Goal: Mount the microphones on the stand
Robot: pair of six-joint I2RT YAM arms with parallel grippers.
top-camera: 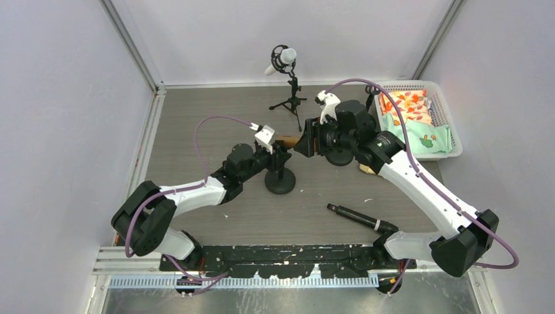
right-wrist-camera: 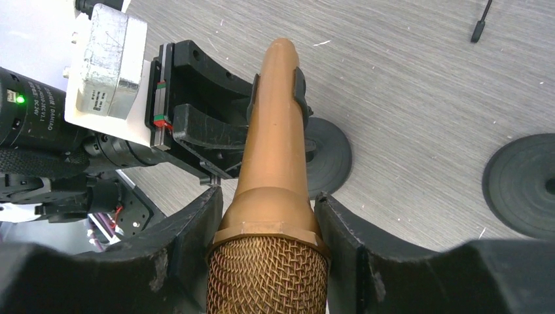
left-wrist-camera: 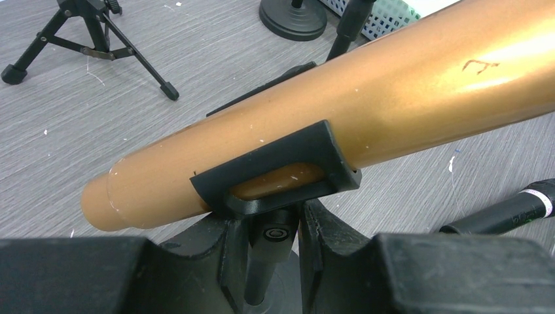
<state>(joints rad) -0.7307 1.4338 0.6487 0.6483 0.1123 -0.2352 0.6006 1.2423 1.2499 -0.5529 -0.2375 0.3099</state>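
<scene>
The right gripper (right-wrist-camera: 267, 204) is pinched on the gold microphone (right-wrist-camera: 271, 150), its two fingers (right-wrist-camera: 186, 245) pressed against the collar just behind the mesh head. In the right wrist view the microphone's body runs away from them toward 12 o'clock. Its thin tail end lies in the black clip (left-wrist-camera: 281, 171) of the desk stand (top-camera: 280, 182). In the left wrist view the clip wraps the underside of the gold body, and a short stub of the tail sticks out past the clip toward 8 o'clock.

The left gripper (left-wrist-camera: 269, 221) is closed on the stand's post directly under the clip, one finger on each side of it. Seen from above, this stand sits near the middle of the table (top-camera: 216, 131), with the microphone slanting up toward its head above it and the two grippers meeting from 8 o'clock and 3 o'clock.

A white microphone (top-camera: 281, 60) is tilted in the mount of a tripod stand (top-camera: 291, 98) at 12 o'clock on the table. A black microphone (top-camera: 360, 218) lies flat on the table at 4 o'clock from the desk stand, well apart from it. A white basket (top-camera: 409, 83) holding patterned cloth sits at 2 o'clock. A second round base (right-wrist-camera: 523, 186) rests on the table at 3 o'clock in the right wrist view
</scene>
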